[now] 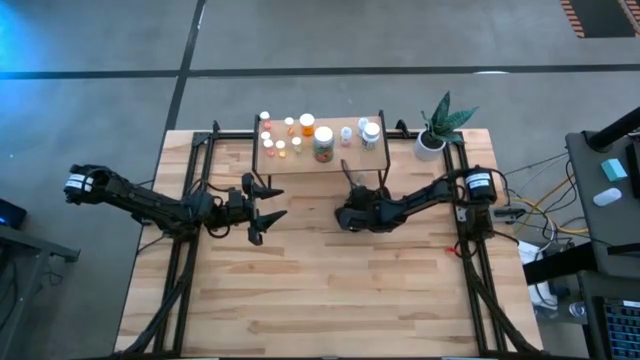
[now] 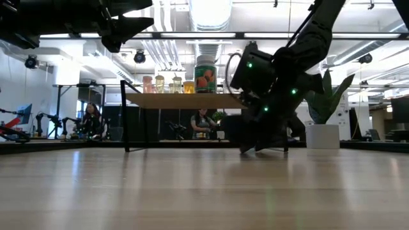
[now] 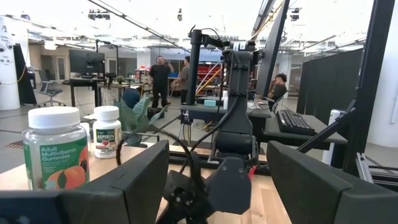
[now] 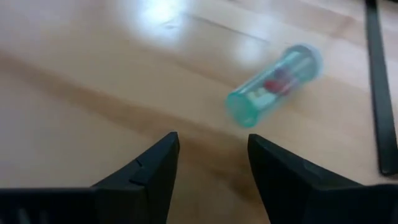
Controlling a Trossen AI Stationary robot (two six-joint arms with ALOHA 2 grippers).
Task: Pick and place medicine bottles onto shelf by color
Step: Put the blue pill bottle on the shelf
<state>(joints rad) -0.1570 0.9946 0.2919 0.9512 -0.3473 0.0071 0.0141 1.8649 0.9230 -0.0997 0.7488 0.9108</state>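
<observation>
A small translucent green vial (image 4: 273, 87) lies on its side on the wooden table, a little ahead of my right gripper (image 4: 211, 146). The fingers stand apart with nothing between them, pointing slantwise down at the tabletop. In the high view the right gripper (image 1: 345, 215) is just in front of the shelf (image 1: 320, 160), which carries several medicine bottles (image 1: 323, 143) standing upright. My left gripper (image 1: 265, 212) hangs open above the table, left of the shelf, holding nothing.
A white pot with a green plant (image 1: 432, 140) stands at the table's far right corner. A black shelf leg (image 4: 379, 87) runs close beside the vial. The multivitamin bottle (image 3: 55, 149) and an aspirin bottle (image 3: 107, 132) stand on the shelf. People show in the room behind.
</observation>
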